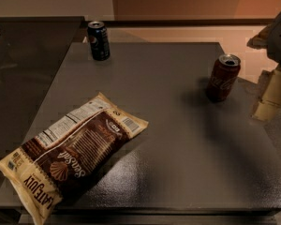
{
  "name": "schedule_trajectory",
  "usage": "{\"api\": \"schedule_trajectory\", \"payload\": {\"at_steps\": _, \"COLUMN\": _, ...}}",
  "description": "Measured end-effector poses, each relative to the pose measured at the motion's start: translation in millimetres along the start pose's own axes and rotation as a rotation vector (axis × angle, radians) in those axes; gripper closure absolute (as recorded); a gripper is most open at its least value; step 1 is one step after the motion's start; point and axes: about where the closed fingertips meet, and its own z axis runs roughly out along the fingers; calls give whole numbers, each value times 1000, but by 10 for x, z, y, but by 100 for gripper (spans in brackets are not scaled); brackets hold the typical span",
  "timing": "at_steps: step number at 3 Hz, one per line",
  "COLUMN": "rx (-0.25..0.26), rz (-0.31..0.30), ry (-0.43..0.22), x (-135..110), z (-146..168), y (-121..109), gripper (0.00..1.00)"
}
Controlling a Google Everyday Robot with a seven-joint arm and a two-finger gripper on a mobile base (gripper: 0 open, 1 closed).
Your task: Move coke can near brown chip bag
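The coke can (223,78) stands upright on the grey table (178,139) at the right, dark red with white script and an opened silver top. The brown chip bag (72,151) lies flat at the front left, brown and cream-yellow with a shell logo and a nutrition label. My gripper (271,81) hangs at the right edge of the view, just right of the coke can and apart from it, holding nothing that I can see. The can and the bag are far apart.
A dark blue can (98,41) stands upright at the table's back left. A dark counter (23,69) runs along the left side. A wall rises behind the table.
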Motion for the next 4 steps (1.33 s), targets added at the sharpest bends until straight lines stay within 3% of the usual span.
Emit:
{"api": "schedule_trajectory", "payload": {"at_steps": 2, "rx": 12, "rz": 16, "ry": -11, "x": 22, "z": 0, "y": -52, "gripper": 0}}
{"api": "schedule_trajectory", "payload": {"at_steps": 4, "rx": 39, "rz": 143, "ry": -106, "x": 172, "z": 138, "y": -499, "gripper": 0}}
